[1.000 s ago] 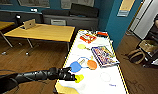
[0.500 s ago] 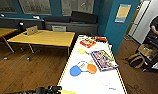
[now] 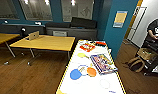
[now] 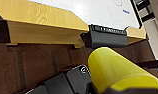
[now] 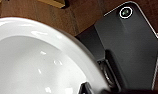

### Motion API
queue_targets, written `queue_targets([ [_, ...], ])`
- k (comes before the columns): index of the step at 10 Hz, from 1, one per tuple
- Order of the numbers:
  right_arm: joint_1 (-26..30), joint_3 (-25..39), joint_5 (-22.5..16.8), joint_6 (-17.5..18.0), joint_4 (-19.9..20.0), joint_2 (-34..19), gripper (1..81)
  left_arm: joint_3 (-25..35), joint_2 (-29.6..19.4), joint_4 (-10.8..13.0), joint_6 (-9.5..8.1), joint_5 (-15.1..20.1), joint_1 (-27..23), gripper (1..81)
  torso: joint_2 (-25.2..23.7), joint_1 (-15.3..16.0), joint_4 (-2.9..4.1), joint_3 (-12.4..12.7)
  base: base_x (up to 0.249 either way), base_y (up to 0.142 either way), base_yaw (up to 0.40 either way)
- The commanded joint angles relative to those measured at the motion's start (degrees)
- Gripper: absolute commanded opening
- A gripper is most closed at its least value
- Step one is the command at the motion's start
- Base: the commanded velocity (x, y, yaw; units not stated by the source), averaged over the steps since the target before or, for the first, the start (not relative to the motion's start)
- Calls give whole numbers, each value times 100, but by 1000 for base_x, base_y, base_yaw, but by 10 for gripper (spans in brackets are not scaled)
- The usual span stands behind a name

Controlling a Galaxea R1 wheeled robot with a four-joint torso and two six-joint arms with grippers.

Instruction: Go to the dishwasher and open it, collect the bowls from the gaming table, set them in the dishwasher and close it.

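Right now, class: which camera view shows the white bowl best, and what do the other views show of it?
The right wrist view: the white bowl appears large there, with its rim and glossy inside plain. The head and left wrist views give nothing I can identify as it.

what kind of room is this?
Likely an office break or games lounge: a long white-topped game table with a board game box and coloured discs on it, wooden tables, a dark sofa along a blue wall.

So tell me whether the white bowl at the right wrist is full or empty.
Empty: the white bowl's glossy inside shows bare, with just light reflections.
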Motion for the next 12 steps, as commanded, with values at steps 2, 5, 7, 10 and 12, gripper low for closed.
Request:
queue_targets([
  [2,169,141,-96,-7,-138,-155,10,-420,-32,993,45,-523,455,10,-2,-2,0,-5,0,0,0],
  [5,99,-18,27,-7,-121,-103,10,-1511,487,1248,54,-1491,1342,10,-2,-5,0,-5,0,0,0],
  [7,11,-218,27,-7,-130,-15,10,-2211,733,1283,54,-1927,1703,10,-2,-7,0,-2,0,0,0],
  [10,-60,-508,27,-24,-164,265,10,-3179,969,1292,28,-2825,2099,10,-4,-7,0,0,0,0,0],
  [12,-94,-729,27,-24,-235,451,10,-3568,1190,1301,45,-2924,2337,10,-4,-9,0,0,0,0,0],
])
